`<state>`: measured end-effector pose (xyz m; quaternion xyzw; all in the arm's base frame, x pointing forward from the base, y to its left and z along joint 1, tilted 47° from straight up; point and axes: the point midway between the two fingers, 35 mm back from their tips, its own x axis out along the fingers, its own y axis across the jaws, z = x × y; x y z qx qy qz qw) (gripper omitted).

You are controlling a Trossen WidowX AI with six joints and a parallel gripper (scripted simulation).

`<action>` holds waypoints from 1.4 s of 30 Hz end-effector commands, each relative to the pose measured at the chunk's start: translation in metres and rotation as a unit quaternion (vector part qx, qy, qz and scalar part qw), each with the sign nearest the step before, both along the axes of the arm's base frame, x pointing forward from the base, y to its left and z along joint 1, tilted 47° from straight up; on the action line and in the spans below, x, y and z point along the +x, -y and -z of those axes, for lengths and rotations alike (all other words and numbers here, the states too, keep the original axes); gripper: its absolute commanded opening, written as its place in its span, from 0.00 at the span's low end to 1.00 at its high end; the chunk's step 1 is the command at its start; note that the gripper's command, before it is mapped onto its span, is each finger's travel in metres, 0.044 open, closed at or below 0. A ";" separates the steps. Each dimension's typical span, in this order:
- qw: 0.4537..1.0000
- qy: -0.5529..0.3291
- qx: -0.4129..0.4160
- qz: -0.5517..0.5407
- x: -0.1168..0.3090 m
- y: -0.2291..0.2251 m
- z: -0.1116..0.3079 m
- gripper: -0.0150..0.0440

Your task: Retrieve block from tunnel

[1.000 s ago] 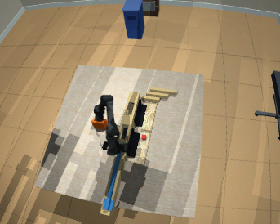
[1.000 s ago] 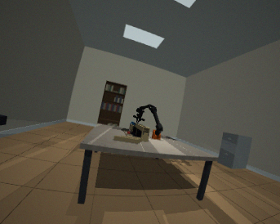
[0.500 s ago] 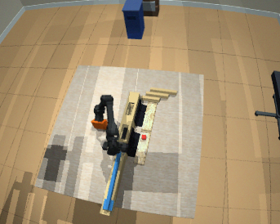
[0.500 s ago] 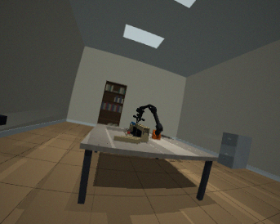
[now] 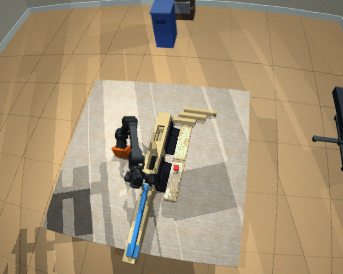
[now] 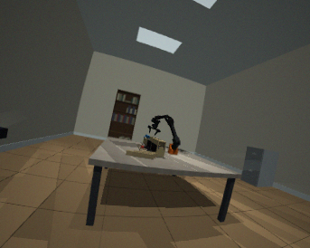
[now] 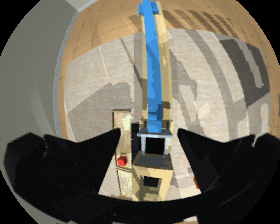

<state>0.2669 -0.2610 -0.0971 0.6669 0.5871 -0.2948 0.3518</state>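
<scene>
Hovering wide open, tool [image 5: 143,180] [image 6: 154,132] [image 7: 149,131] grips nothing. Wrist view: tunnel [image 5: 164,121] [image 6: 160,147] [image 7: 140,185] at 6 o'clock; red block [image 5: 176,168] [image 6: 143,147] [image 7: 122,161], presumably the target, outside it on the side tray [image 5: 183,142] [image 7: 122,117], 7 o'clock. Blue handle [image 5: 139,220] [image 6: 146,136] [image 7: 152,60] runs to 12. Extraction looks done; grasp and lift left.

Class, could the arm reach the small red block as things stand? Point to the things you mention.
Probably yes: the red block [image 5: 176,168] [image 7: 122,161] lies uncovered beside the tunnel [image 5: 162,122] [image 7: 140,186], and the gripper [image 5: 148,181] [image 7: 149,131] is open nearby.
</scene>
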 end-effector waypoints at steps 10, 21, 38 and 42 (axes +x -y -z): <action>0.924 0.210 0.005 -0.320 0.077 -0.072 -0.057 1.00; 0.704 0.414 0.035 -0.576 0.127 -0.173 -0.118 1.00; 0.699 0.417 0.035 -0.580 0.129 -0.180 -0.113 1.00; 0.699 0.417 0.034 -0.580 0.130 -0.185 -0.109 1.00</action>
